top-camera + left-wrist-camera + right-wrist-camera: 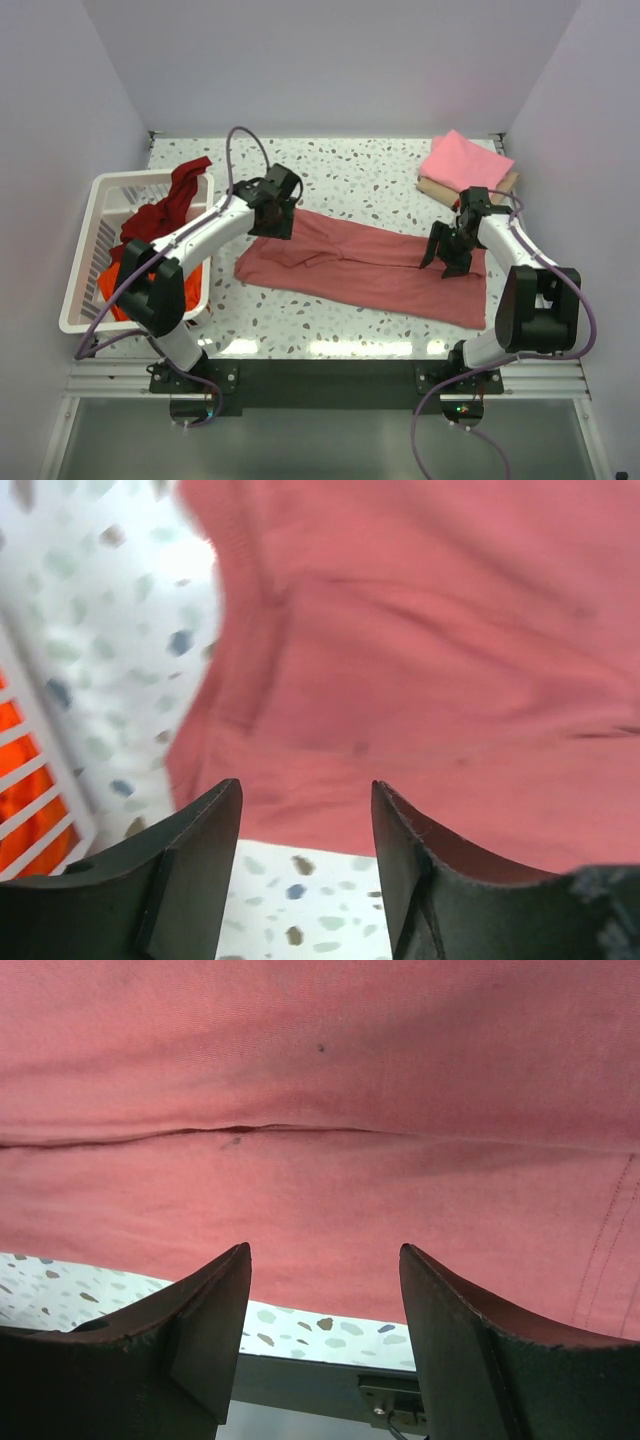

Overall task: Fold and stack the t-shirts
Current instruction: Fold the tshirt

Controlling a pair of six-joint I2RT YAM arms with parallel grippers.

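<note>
Speckled table [370,170]: rose-red t-shirt [370,275] flat mid-table, white basket [85,215] at left edge, tan piece [435,188] far right under folded pink t-shirt [462,160].

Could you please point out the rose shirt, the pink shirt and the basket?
rose shirt [370,270]: top view, middle of the cloth.
pink shirt [465,160]: top view, middle of its folded top.
basket [85,250]: top view, left slatted wall.

A white slatted basket [88,250] stands on the speckled table [370,170] — at its left edge.
</note>
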